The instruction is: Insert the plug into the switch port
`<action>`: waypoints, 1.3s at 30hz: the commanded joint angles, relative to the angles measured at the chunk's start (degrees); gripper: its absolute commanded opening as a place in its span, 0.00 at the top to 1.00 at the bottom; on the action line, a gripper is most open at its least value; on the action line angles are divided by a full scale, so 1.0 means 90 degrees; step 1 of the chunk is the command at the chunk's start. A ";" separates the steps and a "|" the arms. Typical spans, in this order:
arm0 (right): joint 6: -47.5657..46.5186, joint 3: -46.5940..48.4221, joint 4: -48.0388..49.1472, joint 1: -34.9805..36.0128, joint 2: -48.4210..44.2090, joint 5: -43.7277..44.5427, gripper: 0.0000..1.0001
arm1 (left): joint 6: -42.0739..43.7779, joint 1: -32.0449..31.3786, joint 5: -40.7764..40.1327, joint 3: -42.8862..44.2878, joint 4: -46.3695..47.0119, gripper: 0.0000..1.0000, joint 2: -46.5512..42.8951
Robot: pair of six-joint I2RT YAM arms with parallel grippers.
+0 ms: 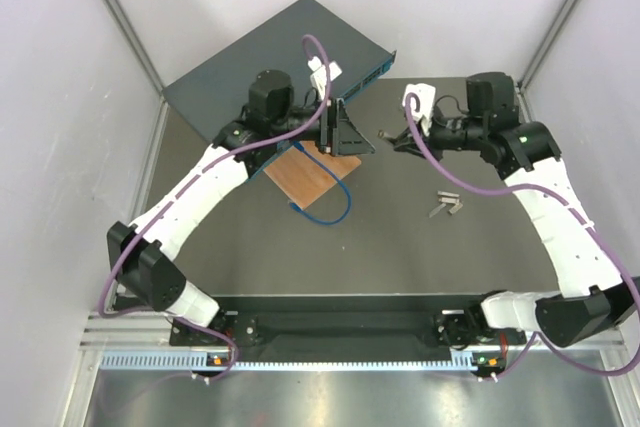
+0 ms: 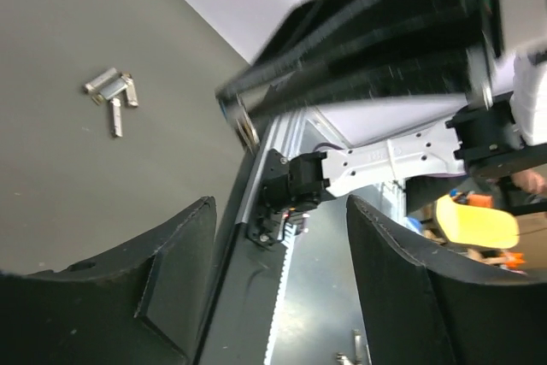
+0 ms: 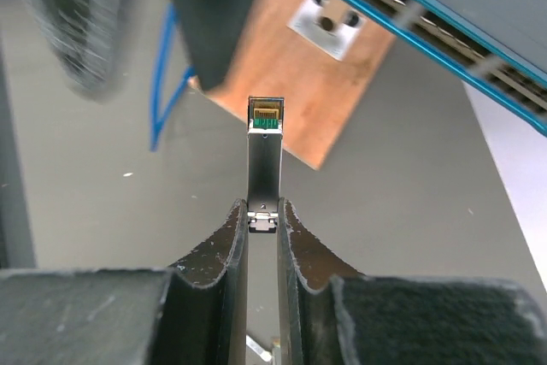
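Note:
The switch (image 1: pixel 270 57) is a flat dark blue box at the back left, its teal port face (image 3: pixel 444 32) running across the top right of the right wrist view. A slim metal plug (image 3: pixel 264 156) with a green connector tip sticks out of my right gripper (image 3: pixel 262 220), which is shut on its rear end. The plug's tip points toward the wooden board, short of the ports. My left gripper (image 1: pixel 355 137) hovers just in front of the switch's port face, above the board. Its jaws (image 2: pixel 282 237) are open with nothing between them.
A small brown wooden board (image 1: pixel 310 177) with a metal bracket (image 3: pixel 329 19) lies in front of the switch. A blue cable loop (image 1: pixel 325 209) sits at its near side. Loose metal plugs (image 1: pixel 447 205) lie on the dark mat under the right arm.

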 commanded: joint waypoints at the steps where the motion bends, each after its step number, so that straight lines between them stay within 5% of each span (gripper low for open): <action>1: -0.0040 0.0280 -0.0190 0.0427 -0.0097 0.0075 1.00 | -0.0537 -0.0040 -0.0120 -0.0056 0.0704 0.33 0.0067; 9: -0.0167 0.0415 -0.0337 0.1013 -0.0146 0.0455 1.00 | -0.0811 -0.0167 -0.0131 -0.0026 0.0753 0.42 0.0379; 18: -0.0089 0.0514 -0.0279 0.1121 -0.0117 0.0612 1.00 | -0.1133 -0.0206 -0.0062 -0.0309 0.0909 0.77 0.0380; 19: -0.0002 0.0504 -0.0211 0.1131 -0.0127 0.0641 0.95 | -0.1172 -0.0206 -0.0052 -0.0329 0.0968 0.82 0.0389; 20: 0.0154 0.0475 -0.0123 0.1121 -0.0127 0.0700 0.72 | -0.1201 -0.0196 -0.0062 -0.0339 0.1036 0.97 0.0380; 23: 0.0818 0.0300 0.0122 0.1063 -0.0263 0.1090 0.02 | -0.1162 -0.0138 -0.0043 -0.0271 0.1153 1.00 0.0341; 29: 0.2293 -0.0404 0.0942 0.0624 -0.0731 0.1403 0.00 | -0.1562 0.0155 0.0250 -0.0309 0.1281 1.00 0.0272; 39: 0.0577 -0.1234 0.1498 0.0369 -0.1591 -0.0002 0.00 | -0.1856 0.0175 0.0630 -0.0310 0.1467 1.00 0.0145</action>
